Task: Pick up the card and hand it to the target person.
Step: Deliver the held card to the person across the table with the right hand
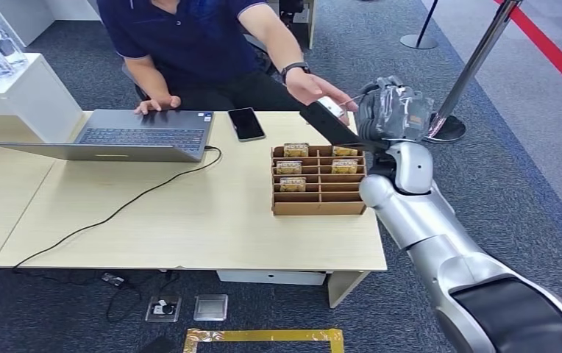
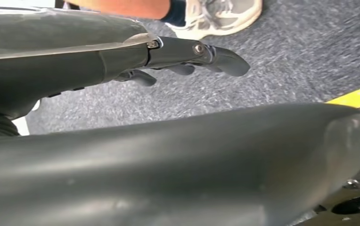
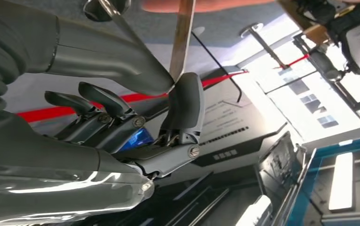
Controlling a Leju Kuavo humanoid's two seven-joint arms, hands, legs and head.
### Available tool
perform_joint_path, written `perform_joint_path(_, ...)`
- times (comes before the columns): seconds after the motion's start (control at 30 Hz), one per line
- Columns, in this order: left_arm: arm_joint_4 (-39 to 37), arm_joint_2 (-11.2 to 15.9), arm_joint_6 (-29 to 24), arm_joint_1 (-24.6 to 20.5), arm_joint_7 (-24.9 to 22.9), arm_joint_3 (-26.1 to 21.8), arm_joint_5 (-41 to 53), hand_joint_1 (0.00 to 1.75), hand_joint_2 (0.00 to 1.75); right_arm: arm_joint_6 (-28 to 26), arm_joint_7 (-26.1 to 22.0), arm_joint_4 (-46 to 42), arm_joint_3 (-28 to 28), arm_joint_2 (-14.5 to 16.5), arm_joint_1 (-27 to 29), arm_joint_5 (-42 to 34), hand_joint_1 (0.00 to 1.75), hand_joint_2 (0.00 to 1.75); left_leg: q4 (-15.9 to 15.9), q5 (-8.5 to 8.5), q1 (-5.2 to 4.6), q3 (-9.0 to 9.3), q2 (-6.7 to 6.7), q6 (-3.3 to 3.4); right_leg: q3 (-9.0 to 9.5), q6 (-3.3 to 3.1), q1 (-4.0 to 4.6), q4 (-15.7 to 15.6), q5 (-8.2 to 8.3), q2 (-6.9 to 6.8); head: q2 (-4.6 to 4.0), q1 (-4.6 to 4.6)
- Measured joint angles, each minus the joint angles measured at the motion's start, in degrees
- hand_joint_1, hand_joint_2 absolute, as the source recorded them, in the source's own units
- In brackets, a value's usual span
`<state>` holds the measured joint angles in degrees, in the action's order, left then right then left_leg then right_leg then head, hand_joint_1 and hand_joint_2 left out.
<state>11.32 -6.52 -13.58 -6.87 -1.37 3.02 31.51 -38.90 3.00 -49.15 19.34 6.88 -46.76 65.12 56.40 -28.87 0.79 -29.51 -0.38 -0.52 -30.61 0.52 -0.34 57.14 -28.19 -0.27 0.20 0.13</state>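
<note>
Head view: we have the right hand (image 1: 396, 110) raised past the counter (image 1: 190, 213) edge at about 2 o'clock, the card (image 1: 329, 107) touching the person's hand (image 1: 315, 88). In the right wrist view we see the card (image 3: 182, 37) pinched between thumb and a finger (image 3: 185, 106). Left hand (image 2: 187, 59) hangs over carpet, fingers apart, holding nothing.
</note>
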Motion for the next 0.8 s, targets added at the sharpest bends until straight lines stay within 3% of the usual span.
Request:
perform_joint_path(0.13, 0.0, -0.1, 0.4, -0.6, -0.2, 0.7, 0.9, 0.00, 0.00, -0.6, 1.0, 2.7, -0.8, 1.1, -2.7, 5.3, 1.75, 1.75, 0.0, 0.01, 0.00, -0.01, 0.00, 0.00, -0.02, 0.00, 0.00, 0.0, 0.02, 0.00, 0.00, -0.02)
perform_joint_path(0.37, 0.0, -0.4, 0.4, -1.2, -0.3, 1.1, 1.1, 0.00, 0.00, -0.6, -2.1, 5.8, -5.8, 3.6, -4.2, 11.5, 1.75, 1.75, 0.0, 0.01, 0.00, -0.02, 0.00, 0.00, -0.04, 0.00, 0.00, 0.0, 0.03, 0.00, 0.00, 0.02)
perform_joint_path(0.4, 0.0, -0.4, 0.4, -1.2, -0.3, 1.1, 1.1, 0.00, 0.00, -0.6, -2.4, 6.1, -6.5, 3.9, -4.2, 11.9, 1.47, 1.75, 0.0, 0.01, 0.00, -0.03, 0.00, 0.00, -0.05, 0.00, 0.00, 0.0, 0.03, 0.00, 0.00, 0.01)
perform_joint_path(0.5, 0.0, -0.4, 0.4, -1.3, -0.3, 1.1, 1.1, 0.00, 0.00, -0.6, -3.5, 7.3, -8.4, 4.8, -4.2, 12.2, 0.25, 1.75, 0.0, 0.01, 0.00, -0.10, 0.00, 0.00, -0.11, 0.00, 0.00, 0.0, 0.04, 0.00, 0.00, 0.01)
perform_joint_path(0.53, 0.0, -0.4, 0.4, -1.3, -0.3, 1.1, 1.1, 0.00, 0.00, -0.6, -3.9, 7.7, -9.0, 5.1, -4.2, 12.1, 0.12, 1.75, 0.0, 0.02, 0.00, -0.12, 0.00, 0.00, -0.12, -0.01, 0.00, 0.0, 0.04, 0.00, 0.00, 0.02)
perform_joint_path(0.67, 0.0, -0.4, 0.4, -1.4, -0.3, 1.1, 1.1, 0.00, 0.00, -0.6, -4.8, 8.5, -10.8, 5.9, -4.2, 12.1, 0.00, 1.75, 0.0, 0.02, 0.00, -0.15, 0.00, 0.00, -0.16, -0.01, 0.00, 0.0, 0.04, 0.00, 0.00, 0.01)
perform_joint_path(0.8, 0.0, -0.4, 0.4, -1.5, -0.3, 1.1, 1.1, 0.00, 0.00, -0.6, -5.2, 9.2, -12.2, 6.5, -4.2, 12.1, 0.00, 1.75, 0.0, 0.02, 0.00, -0.16, 0.00, 0.00, -0.17, -0.02, 0.00, 0.0, 0.04, 0.00, 0.00, 0.01)
